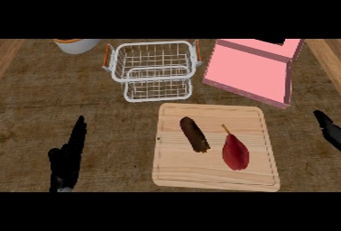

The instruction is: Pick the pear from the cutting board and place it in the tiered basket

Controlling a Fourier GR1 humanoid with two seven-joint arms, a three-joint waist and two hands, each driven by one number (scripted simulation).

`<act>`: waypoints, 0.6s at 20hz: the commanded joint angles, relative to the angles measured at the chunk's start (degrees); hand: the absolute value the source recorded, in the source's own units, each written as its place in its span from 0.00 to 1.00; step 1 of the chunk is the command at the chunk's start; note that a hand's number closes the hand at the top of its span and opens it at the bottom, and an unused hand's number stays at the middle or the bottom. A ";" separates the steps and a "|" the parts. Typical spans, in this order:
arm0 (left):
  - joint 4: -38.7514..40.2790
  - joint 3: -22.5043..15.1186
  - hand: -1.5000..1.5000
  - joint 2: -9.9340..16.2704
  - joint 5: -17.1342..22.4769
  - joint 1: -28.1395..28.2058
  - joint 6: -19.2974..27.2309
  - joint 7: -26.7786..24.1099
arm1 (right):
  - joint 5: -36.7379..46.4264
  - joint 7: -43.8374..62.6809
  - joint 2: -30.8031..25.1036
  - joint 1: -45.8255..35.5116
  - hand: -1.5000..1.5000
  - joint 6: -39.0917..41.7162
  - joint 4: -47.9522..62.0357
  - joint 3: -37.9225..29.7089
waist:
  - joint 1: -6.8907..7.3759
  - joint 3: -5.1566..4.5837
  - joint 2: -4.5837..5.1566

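A: Where does the pear (235, 152) sit?

B: On the cutting board (216, 180), on its right half, stem pointing toward the tiered basket (153, 67). It is dark red and lies flat. Neither hand touches it.

A: And the hands?

B: The left hand (68, 153) shows left of the cutting board, well apart from it, fingers straight and held together, resting. The right hand (328, 127) shows only as a few dark fingers at the view's edge, right of the cutting board; they look straight and hold nothing.

A: What could go wrong from here?

B: First, the wrong pick. A brown, oblong item (194, 134) lies on the cutting board just left of the pear, near enough that a hand coming down between them might close on it or knock it.

A: Anything about the pear itself?

B: It is slim and tapered, so it would probably roll or slide across the cutting board if fingers met it off-centre, and it could slip out during the lift.

A: And the placing?

B: The tiered basket stands beyond the cutting board's far edge, with a pink open box (250, 72) just right of it. A carry from the right side may pass over or brush that box. The basket's wire rims are narrow, so a release off-centre might leave the pear caught on a rim or fallen beside the basket. A white pot (76, 45) stands farther left, out of the likely path.
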 commanded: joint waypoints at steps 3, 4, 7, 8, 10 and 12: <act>1.73 -1.47 0.50 -1.18 -0.80 2.64 -1.29 -1.12 | 6.85 14.32 -2.98 12.00 0.00 1.77 -14.83 5.86 | 2.00 -0.36 0.37; 3.00 -0.90 0.50 -2.19 -0.96 1.08 0.33 -0.69 | 6.21 13.28 -2.81 18.46 0.00 5.86 -15.38 9.06 | 0.58 -0.43 0.29; 1.71 -0.41 0.50 -0.23 -1.30 -0.69 -0.33 1.36 | 10.06 23.86 -8.90 20.48 0.00 10.85 -18.87 13.56 | 1.53 -0.61 0.56; -0.12 -0.70 0.50 0.18 -0.68 -0.72 -1.39 2.33 | 11.60 25.99 -11.46 19.57 0.00 12.46 -17.57 13.57 | 2.64 -0.51 0.69; -1.11 -2.36 0.50 -0.76 -2.00 1.77 -0.43 1.04 | 15.49 32.27 -15.62 21.25 0.00 14.96 -22.19 14.59 | 3.02 -0.60 0.54; 0.82 -2.02 0.50 -0.54 -2.10 0.62 -1.26 0.32 | 20.15 38.37 -17.80 21.78 0.00 17.30 -25.47 18.44 | 3.14 -0.73 0.80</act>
